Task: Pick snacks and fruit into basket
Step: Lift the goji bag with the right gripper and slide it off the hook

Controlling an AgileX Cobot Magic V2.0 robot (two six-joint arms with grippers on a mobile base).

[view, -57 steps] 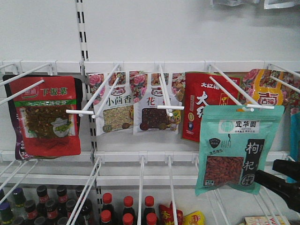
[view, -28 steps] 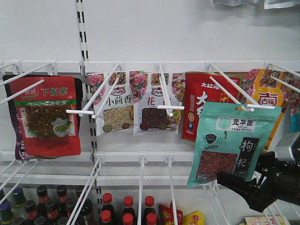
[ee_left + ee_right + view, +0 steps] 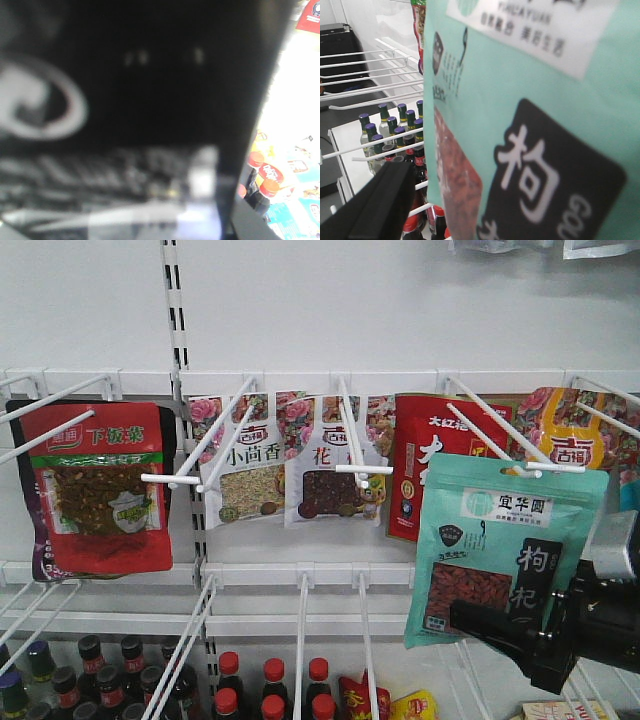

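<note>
Exterior front-facing view: a teal plastic pouch with a clear window of red berries hangs at the front end of a white wire peg hook, tilted so its lower edge swings left. The black right gripper reaches in from the lower right. One finger lies across the front of the pouch's lower right part, its tip over the lower part of the berry window.

In the right wrist view the pouch fills most of the frame. A single black finger sits low on the left, with a strip of shelf showing between it and the pouch's edge. The other finger is hidden, so I cannot tell whether the claw is clamped on the pouch or how wide it stands.

A red foil packet hangs close behind the pouch. Left of the pouch there is bare white panel. Below it stand more wire pegs and red-capped dark bottles.

The left wrist view is a dark blur.
</note>
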